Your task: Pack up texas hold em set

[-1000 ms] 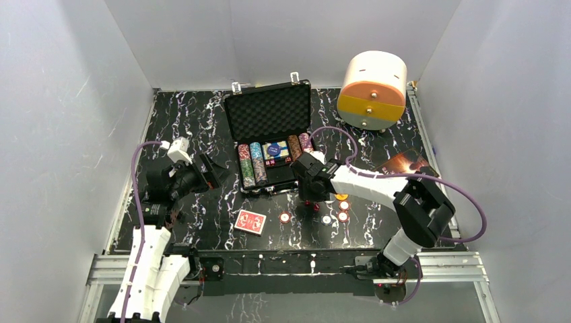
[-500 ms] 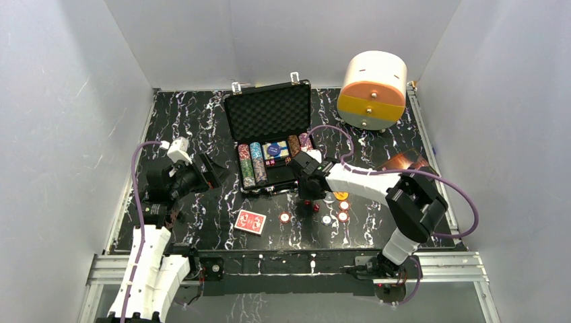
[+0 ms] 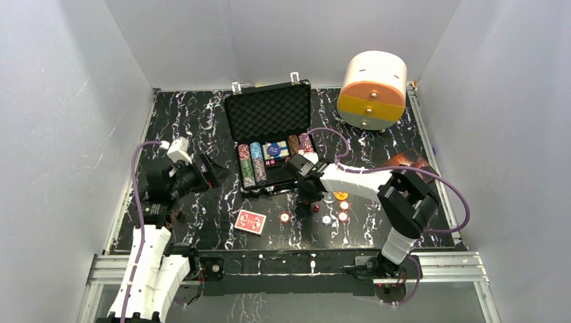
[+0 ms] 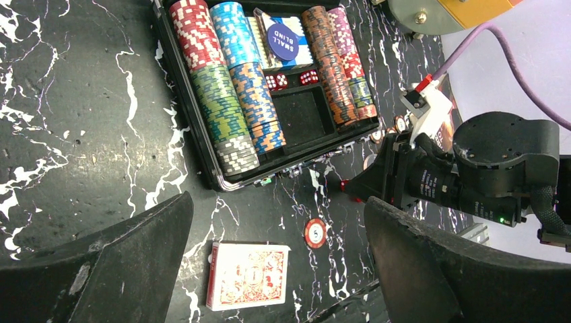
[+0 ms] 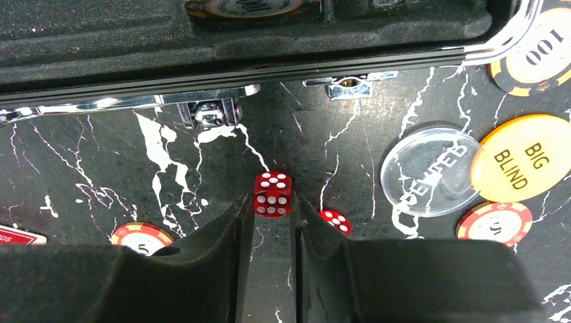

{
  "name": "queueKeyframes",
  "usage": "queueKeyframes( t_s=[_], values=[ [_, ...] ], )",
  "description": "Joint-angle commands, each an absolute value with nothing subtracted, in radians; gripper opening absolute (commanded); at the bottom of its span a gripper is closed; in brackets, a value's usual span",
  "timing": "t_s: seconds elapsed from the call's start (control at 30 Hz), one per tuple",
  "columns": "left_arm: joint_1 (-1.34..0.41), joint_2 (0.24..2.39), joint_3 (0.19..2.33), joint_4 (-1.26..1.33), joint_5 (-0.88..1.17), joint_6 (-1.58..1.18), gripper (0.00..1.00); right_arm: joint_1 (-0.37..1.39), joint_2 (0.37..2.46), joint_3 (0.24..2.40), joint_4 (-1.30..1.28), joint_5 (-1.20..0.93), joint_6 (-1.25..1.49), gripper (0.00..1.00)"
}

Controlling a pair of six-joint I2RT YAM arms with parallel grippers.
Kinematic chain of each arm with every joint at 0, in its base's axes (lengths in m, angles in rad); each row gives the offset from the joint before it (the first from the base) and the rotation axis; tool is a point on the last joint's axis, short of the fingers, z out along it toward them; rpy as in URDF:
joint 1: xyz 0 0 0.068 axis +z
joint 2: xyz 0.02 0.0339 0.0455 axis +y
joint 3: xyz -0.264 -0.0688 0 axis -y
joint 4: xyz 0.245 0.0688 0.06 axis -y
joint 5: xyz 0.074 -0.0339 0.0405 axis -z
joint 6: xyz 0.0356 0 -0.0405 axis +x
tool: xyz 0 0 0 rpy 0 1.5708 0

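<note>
The case (image 3: 269, 114) lies open mid-table (image 3: 188, 121), lid toward 12 o'clock, with the drawer box (image 3: 372, 91) at its 2 o'clock. From above, the left gripper (image 3: 212, 171) hangs at the case's 9 o'clock. Its wrist view shows the jaws spread wide and empty, the deck (image 4: 248, 274) at the case's 6 o'clock, and chips (image 4: 222, 101) in rows inside. Only the right wrist view shows the right gripper (image 5: 273, 205) pinching a die (image 5: 273, 192) on the table just before the case's front latches. The clear disc (image 5: 431, 171) and yellow disc (image 5: 522, 158) lie at its 2 o'clock, and a second die (image 5: 334, 221) at 4.

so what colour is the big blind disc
The disc is yellow with black lettering; right wrist view.
</note>
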State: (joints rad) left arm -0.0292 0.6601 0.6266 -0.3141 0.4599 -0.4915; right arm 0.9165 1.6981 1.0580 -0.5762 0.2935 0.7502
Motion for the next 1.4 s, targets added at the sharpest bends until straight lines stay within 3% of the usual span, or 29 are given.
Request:
queueKeyframes(
  t_s=[0.0,0.23,0.57,1.0,1.37],
  values=[
    [-0.025,0.657,0.637,-0.313,0.469,-0.492,0.98,0.923,1.695,1.103,-0.591,0.330,0.760,0.31],
    [-0.025,0.655,0.637,-0.314,0.468,-0.492,0.98,0.926,1.675,1.129,-0.597,0.344,0.722,0.25],
    [-0.025,0.656,0.637,-0.317,0.461,-0.492,0.99,0.926,1.580,1.278,-0.565,0.325,0.604,0.25],
    [-0.026,0.653,0.638,-0.320,0.456,-0.494,0.98,0.873,1.927,1.587,-0.526,0.279,0.498,0.25],
    [-0.025,0.650,0.637,-0.322,0.454,-0.494,0.98,0.827,2.011,1.619,-0.484,0.270,0.476,0.24]
  ],
)
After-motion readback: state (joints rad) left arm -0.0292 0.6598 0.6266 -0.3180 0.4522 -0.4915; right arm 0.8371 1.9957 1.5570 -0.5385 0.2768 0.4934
